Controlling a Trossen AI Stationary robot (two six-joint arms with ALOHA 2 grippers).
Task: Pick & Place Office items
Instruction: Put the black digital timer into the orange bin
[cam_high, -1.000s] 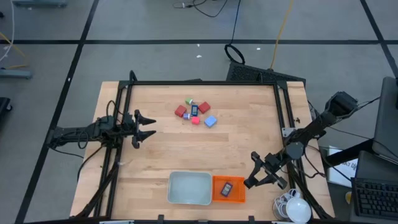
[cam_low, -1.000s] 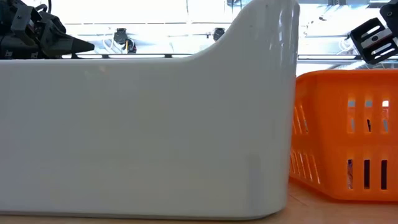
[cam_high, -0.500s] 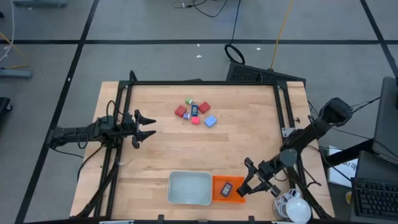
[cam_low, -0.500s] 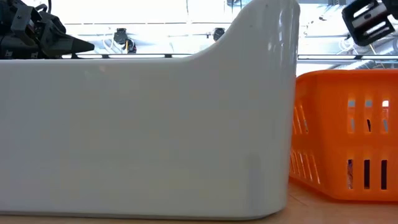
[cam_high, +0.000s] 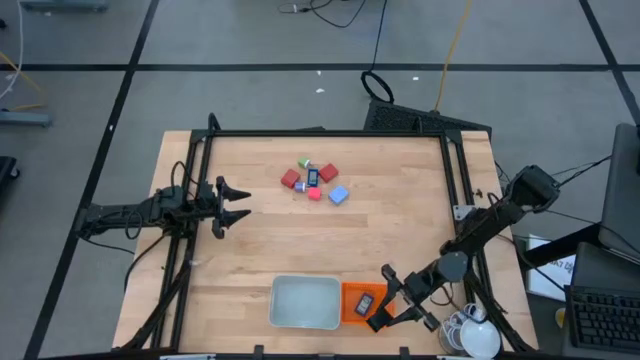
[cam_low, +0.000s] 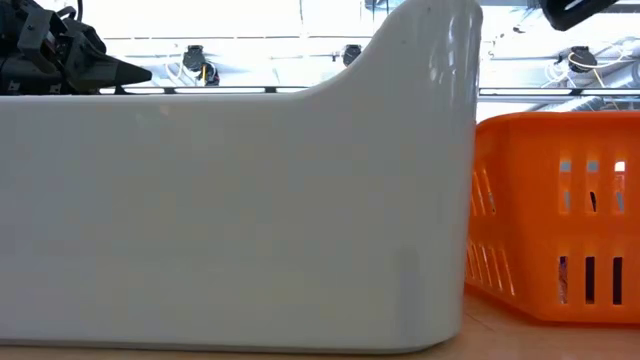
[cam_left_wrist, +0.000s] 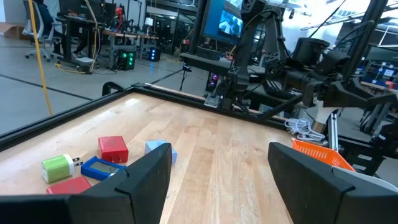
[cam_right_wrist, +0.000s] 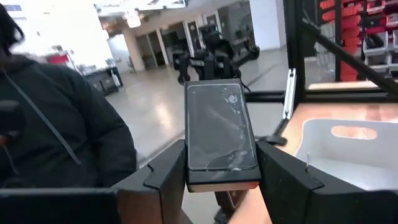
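Several small office items lie in a cluster on the far middle of the table: red blocks (cam_high: 291, 179), a green one (cam_high: 305, 163), a white-blue one (cam_high: 313, 177), a pink one (cam_high: 314, 194) and a blue one (cam_high: 338, 195). One black flat piece (cam_high: 366, 303) lies inside the orange mesh basket (cam_high: 348, 315). My right gripper (cam_high: 381, 298) hovers at the basket's right rim, shut on a second black flat piece (cam_right_wrist: 221, 127). My left gripper (cam_high: 236, 203) waits open at the table's left side, its fingers pointing at the cluster (cam_left_wrist: 113, 148). My right gripper pinches the black flat piece between its two fingers (cam_right_wrist: 165, 171), which sit on the piece's two long edges near one end (cam_right_wrist: 221, 177). The fingers are roughly level and point toward the table's left. The piece is lifted clear, with its glossy face toward the wrist camera.
A grey tray (cam_high: 305, 302) stands beside the basket at the near edge and fills most of the low view (cam_low: 230, 210). A black frame (cam_high: 320, 133) borders the table. A person in a dark hoodie (cam_right_wrist: 62, 137) shows beyond the table's near edge. Bare wood lies between cluster and tray.
My right gripper has travelled toward the table's left and near edge, from beside the basket to over its right rim, staying shut on the black piece. The left arm and the items on the table have kept still.
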